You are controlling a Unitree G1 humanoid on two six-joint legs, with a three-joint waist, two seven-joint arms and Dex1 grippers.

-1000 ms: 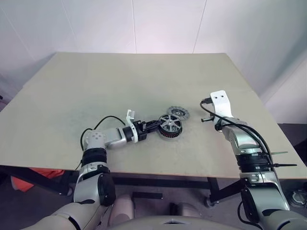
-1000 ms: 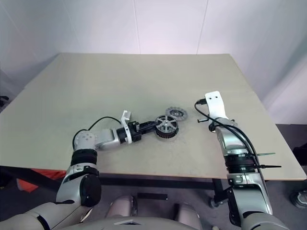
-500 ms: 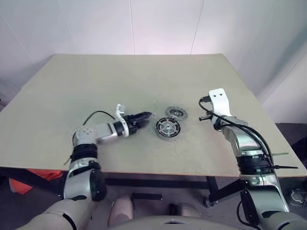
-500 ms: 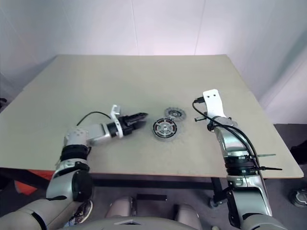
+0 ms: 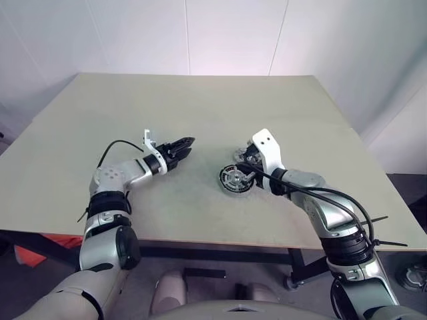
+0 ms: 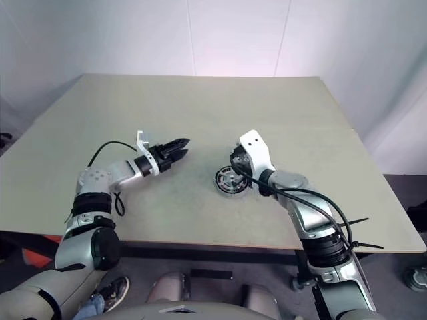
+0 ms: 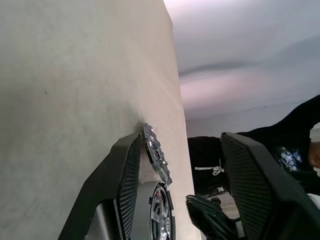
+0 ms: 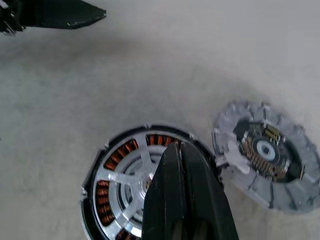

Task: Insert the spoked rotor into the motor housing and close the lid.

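Note:
The motor housing (image 5: 235,179) lies flat near the table's middle. The spoked rotor (image 8: 125,179) sits inside it, and coppery windings show between its silver spokes. The lid (image 8: 267,156), a ribbed grey disc with a dark centre, lies on the table touching the housing's far side. My right gripper (image 8: 175,148) is shut, empty, and hovers over the housing's edge nearest the lid. My left gripper (image 5: 187,142) is open and empty, a short way to the left of the housing, pointing past its far side.
The tan table (image 5: 200,100) reaches wide on all sides of the parts. Its front edge runs close below my arms. A black cable loops from each wrist. White walls stand behind the table.
My left gripper opened, let go of the rotor at the housing and drew back to the left. My right arm swung left from the table's right side to over the housing.

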